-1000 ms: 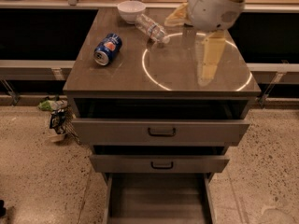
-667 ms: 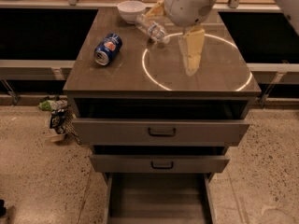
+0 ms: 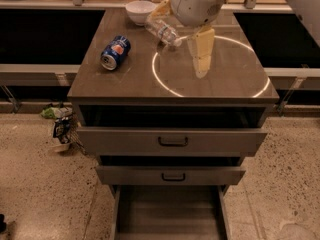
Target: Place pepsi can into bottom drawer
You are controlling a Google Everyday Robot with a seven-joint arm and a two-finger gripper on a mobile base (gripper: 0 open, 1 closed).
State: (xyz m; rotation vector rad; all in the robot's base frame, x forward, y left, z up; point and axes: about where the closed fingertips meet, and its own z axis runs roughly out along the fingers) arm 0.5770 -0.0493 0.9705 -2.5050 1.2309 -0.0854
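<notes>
The pepsi can (image 3: 115,52) lies on its side on the left part of the cabinet top (image 3: 230,79), silver end facing the front. My gripper (image 3: 179,43) hangs over the middle of the top, to the right of the can and apart from it. It is open and empty: one cream finger (image 3: 202,51) points down and the other (image 3: 159,9) shows by the bottle. The bottom drawer (image 3: 167,211) is pulled out at floor level, and its grey floor is bare.
A clear plastic bottle (image 3: 163,31) lies just left of the gripper, and a white bowl (image 3: 140,10) stands at the back. The two upper drawers (image 3: 172,140) with dark handles are partly pulled out. Some litter (image 3: 61,126) lies on the floor at the left.
My gripper and arm have moved left across the cabinet top, from its right side toward the middle and closer to the can. The can, bottle and drawers have not moved.
</notes>
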